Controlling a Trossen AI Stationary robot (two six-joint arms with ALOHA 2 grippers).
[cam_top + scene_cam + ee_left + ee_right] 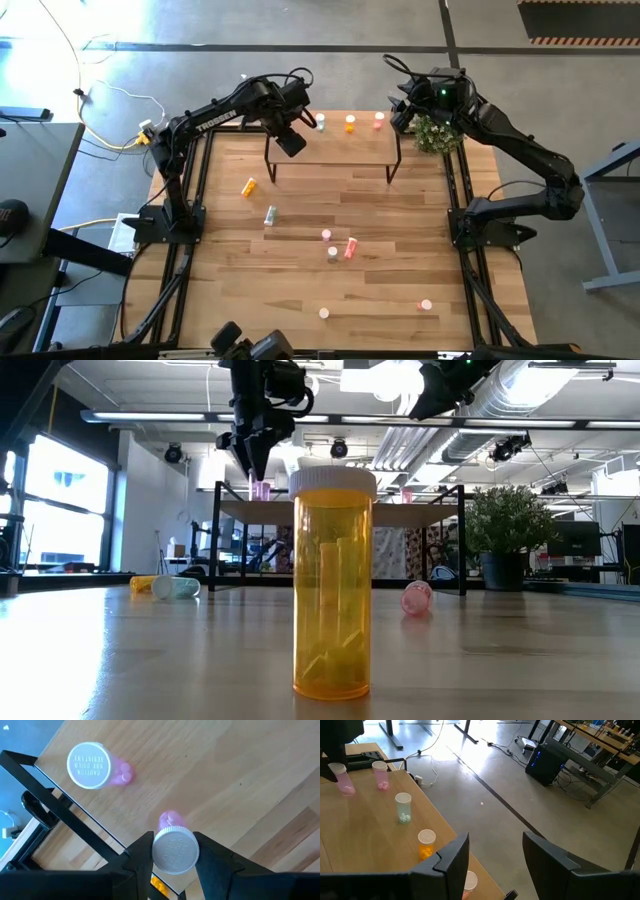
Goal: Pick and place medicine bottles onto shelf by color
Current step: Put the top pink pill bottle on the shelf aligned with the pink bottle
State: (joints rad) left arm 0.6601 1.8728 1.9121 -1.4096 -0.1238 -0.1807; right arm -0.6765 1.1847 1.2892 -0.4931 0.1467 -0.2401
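Left gripper [174, 865] clenched on white-capped pink pill bottle [173, 846], held upright over small light-wood shelf [210, 780] beside another standing pink bottle [95, 766], likely grouping pinks; right gripper [492, 860] released, waiting at shelf's other end.

Twelve medicine bottles [350, 123] show in all: five on the one shelf [340, 148] (two pink, one pale green, one orange, one red-pink) and seven on the worktop [400, 230], alongside two dark arms [215, 115] and one potted plant [435, 135].
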